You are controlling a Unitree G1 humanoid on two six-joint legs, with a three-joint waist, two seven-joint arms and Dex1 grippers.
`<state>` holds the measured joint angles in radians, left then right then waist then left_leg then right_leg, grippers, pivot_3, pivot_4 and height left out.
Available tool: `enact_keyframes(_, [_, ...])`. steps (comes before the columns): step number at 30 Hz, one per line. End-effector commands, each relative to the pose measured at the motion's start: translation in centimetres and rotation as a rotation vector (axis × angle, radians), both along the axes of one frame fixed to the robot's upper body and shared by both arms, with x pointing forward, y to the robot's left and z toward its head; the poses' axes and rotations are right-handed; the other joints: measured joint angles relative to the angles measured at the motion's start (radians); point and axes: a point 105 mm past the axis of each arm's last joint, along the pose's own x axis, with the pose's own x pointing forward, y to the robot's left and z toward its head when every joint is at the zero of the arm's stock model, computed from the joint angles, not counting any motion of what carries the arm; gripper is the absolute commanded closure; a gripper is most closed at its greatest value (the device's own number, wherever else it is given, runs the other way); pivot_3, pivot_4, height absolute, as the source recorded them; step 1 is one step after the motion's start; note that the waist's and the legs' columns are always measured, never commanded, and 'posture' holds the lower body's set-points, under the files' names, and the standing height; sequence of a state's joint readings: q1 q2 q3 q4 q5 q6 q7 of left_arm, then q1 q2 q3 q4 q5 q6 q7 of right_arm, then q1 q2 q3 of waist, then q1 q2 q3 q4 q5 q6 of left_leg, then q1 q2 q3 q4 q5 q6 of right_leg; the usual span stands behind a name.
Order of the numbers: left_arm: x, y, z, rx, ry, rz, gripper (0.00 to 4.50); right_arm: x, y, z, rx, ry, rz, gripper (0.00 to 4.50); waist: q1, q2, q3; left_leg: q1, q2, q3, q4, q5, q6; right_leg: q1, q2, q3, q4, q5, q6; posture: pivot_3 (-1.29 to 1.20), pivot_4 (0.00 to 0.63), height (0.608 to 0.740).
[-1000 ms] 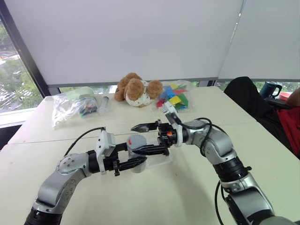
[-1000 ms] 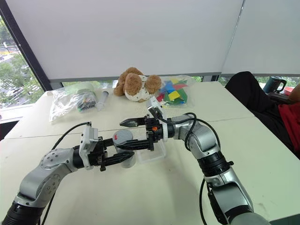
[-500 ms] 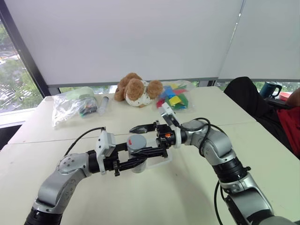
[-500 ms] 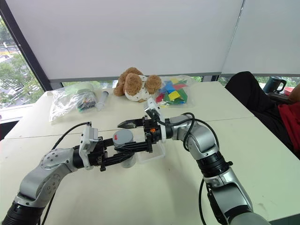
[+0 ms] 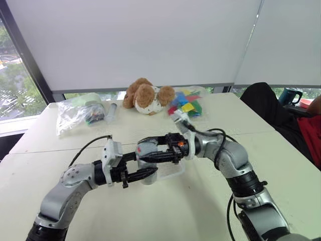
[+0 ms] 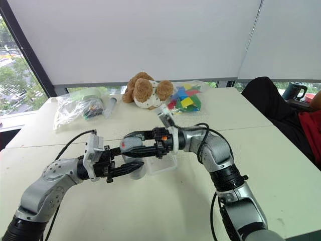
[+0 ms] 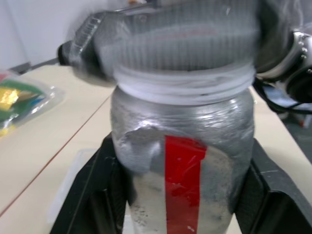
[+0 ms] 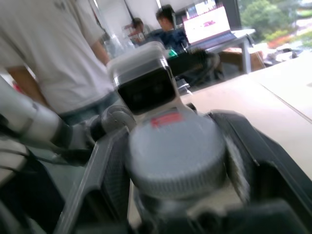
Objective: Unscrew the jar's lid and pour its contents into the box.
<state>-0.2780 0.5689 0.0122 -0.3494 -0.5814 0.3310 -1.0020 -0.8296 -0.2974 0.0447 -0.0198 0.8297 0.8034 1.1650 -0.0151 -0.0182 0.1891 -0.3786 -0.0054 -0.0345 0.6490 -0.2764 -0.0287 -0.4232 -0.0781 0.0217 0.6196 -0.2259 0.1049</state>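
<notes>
Jar [image 7: 183,146], grey-silver with red stripe, clamped in left hand [image 5: 143,174]; right hand [image 5: 150,151] clamps its lid [image 8: 176,157].

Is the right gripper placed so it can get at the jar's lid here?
Yes, apparently: the right gripper has its fingers closed around the lid, while the left gripper clamps the jar below.

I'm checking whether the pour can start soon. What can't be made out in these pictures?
- The contents: not discernible through the jar wall in the left wrist view.
- The lid: blurred in both wrist views, so whether it has loosened is unclear.
- The box: largely hidden behind the left tool and right tool in the head views.
</notes>
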Motion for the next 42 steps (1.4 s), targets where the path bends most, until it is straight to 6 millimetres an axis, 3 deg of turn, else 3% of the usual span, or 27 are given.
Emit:
enact_keyframes(1, [0.1, 0.3, 0.5, 0.001, -0.036, 0.004, 2.40, -0.2, -2.3, 2.4, 0.106, 0.047, -0.019, 2.21, 0.002, 0.000, 0.000, 0.000, 0.000, 0.000, 0.000, 0.000, 0.000, 0.000, 0.000, 0.000, 0.000, 0.000, 0.000, 0.00, 0.150, 0.740])
enact_keyframes(4, [0.2, 0.5, 0.7, -0.003, -0.044, 0.010, 2.40, 0.9, -4.2, 2.0, 0.102, 0.023, -0.165, 2.21, 0.003, 0.000, 0.000, 0.000, 0.000, 0.000, 0.000, 0.000, 0.000, 0.000, 0.000, 0.000, 0.000, 0.000, 0.000, 0.00, 0.150, 0.740])
enact_keyframes(8, [0.5, 1.2, 1.1, -0.013, -0.055, 0.029, 2.40, 4.0, -9.5, -1.1, 0.004, -0.120, -0.531, 2.21, 0.005, 0.000, 0.000, -0.001, -0.001, 0.000, 0.000, 0.000, 0.000, 0.000, 0.000, 0.000, -0.001, 0.000, 0.000, 0.00, 0.150, 0.740])
enact_keyframes(13, [1.0, 1.8, 0.9, -0.008, -0.046, 0.049, 2.40, 6.7, -18.9, -8.2, -0.182, -0.161, -0.923, 2.21, 0.002, -0.001, 0.000, -0.002, -0.002, 0.002, 0.001, 0.000, 0.000, 0.000, 0.000, 0.001, -0.002, 0.000, 0.000, 0.00, 0.150, 0.740])
enact_keyframes(15, [1.3, 2.0, 1.0, -0.017, -0.036, 0.064, 2.40, 6.9, -21.6, -11.0, -0.255, -0.172, -1.030, 2.21, -0.001, -0.001, 0.000, -0.001, -0.002, 0.002, 0.001, 0.000, 0.000, 0.000, 0.000, 0.001, -0.002, 0.000, 0.000, 0.00, 0.150, 0.740])
enact_keyframes(22, [2.5, 2.6, 1.1, -0.032, -0.021, 0.117, 2.40, 8.1, -25.9, -15.2, -0.278, -0.131, -1.333, 2.21, -0.013, 0.001, 0.000, 0.004, -0.001, 0.004, 0.000, 0.000, 0.000, 0.003, 0.001, 0.003, 0.001, 0.000, 0.000, 0.00, 0.150, 0.740])
enact_keyframes(26, [3.1, 2.6, 1.2, -0.024, -0.031, 0.136, 2.40, 8.2, -26.4, -16.3, -0.249, -0.070, -1.388, 2.21, -0.013, 0.001, 0.000, 0.004, -0.001, 0.003, 0.000, 0.000, 0.000, 0.003, 0.001, 0.003, 0.000, 0.000, 0.000, 0.00, 0.150, 0.740])
enact_keyframes(27, [3.2, 2.6, 1.2, -0.022, -0.034, 0.138, 2.40, 8.1, -26.4, -16.2, -0.246, -0.082, -1.391, 1.19, -0.012, 0.001, 0.001, 0.004, -0.001, 0.003, 0.000, 0.000, 0.000, 0.004, 0.001, 0.003, 0.000, 0.000, 0.000, 0.00, 0.150, 0.740])
enact_keyframes(30, [3.8, 2.4, 1.5, -0.031, -0.041, 0.150, 2.40, 7.7, -26.8, -15.5, -0.209, -0.090, -1.390, 0.01, -0.007, 0.001, 0.001, 0.004, -0.001, 0.003, 0.000, 0.000, 0.000, 0.004, 0.001, 0.003, 0.000, 0.000, 0.000, 0.00, 0.150, 0.740])
enact_keyframes(33, [4.6, 2.1, 1.2, 0.020, -0.062, 0.166, 2.40, 6.4, -27.3, -13.4, -0.169, -0.117, -1.349, 0.01, 0.000, 0.001, 0.001, 0.004, -0.001, 0.003, 0.000, 0.000, 0.000, 0.004, 0.001, 0.003, -0.001, 0.000, 0.000, 0.00, 0.150, 0.740])
enact_keyframes(35, [5.2, 2.1, 0.6, 0.094, -0.072, 0.177, 2.40, 5.6, -26.9, -12.0, -0.170, -0.144, -1.300, 0.01, 0.004, 0.002, 0.000, 0.004, -0.002, 0.002, 0.000, 0.000, 0.000, 0.004, 0.001, 0.003, 0.000, 0.000, 0.000, 0.00, 0.150, 0.740])
enact_keyframes(37, [6.8, 2.5, 1.2, 0.081, -0.086, 0.243, 2.40, 4.9, -26.1, -10.2, -0.165, -0.187, -1.244, 0.01, 0.002, 0.002, 0.001, 0.004, -0.002, 0.002, 0.001, 0.000, 0.000, 0.004, 0.001, 0.003, 0.000, 0.000, 0.000, 0.00, 0.150, 0.740])
enact_keyframes(40, [8.0, 1.9, 2.0, 0.082, -0.149, 0.264, 2.40, 3.7, -23.9, -7.9, -0.183, -0.257, -1.127, 0.01, 0.001, 0.002, 0.001, 0.004, -0.002, 0.002, 0.002, 0.000, 0.000, 0.005, 0.001, 0.003, 0.000, 0.000, 0.000, 0.00, 0.150, 0.740])
enact_keyframes(42, [8.8, 1.4, 1.9, 0.103, -0.192, 0.299, 2.40, 2.1, -21.5, -7.2, -0.244, -0.317, -0.993, 0.01, 0.000, 0.002, 0.001, 0.004, -0.002, 0.002, 0.002, 0.000, 0.000, 0.005, 0.001, 0.003, 0.000, 0.000, 0.001, 0.00, 0.150, 0.740])
